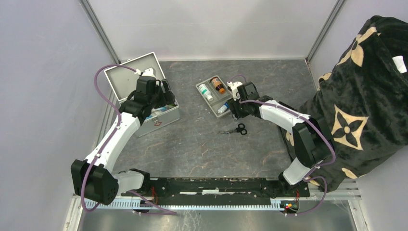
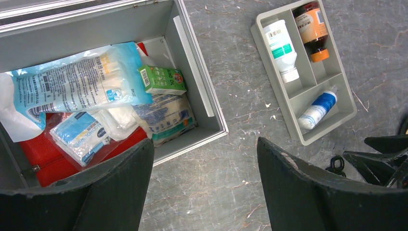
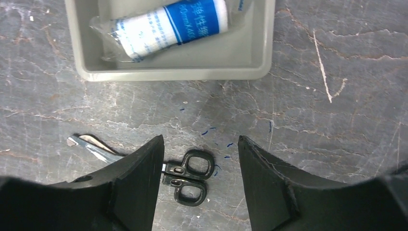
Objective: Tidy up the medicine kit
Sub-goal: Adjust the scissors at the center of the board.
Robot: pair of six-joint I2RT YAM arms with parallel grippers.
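Medicine kit (image 1: 161, 121): lid open, table's left side, below left gripper (image 2: 205, 142), jaws apart, empty. Right gripper (image 3: 199, 142): jaws apart over scissors (image 3: 185, 175), near tray (image 3: 168, 73). Scissors probably best straddled at the pivot, then clamped.

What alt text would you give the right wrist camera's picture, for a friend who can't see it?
The right end effector, its two black fingers open, hovers over black-handled scissors lying on a dark grey table. Beyond them, a grey tray holds a blue-and-white wrapped roll.
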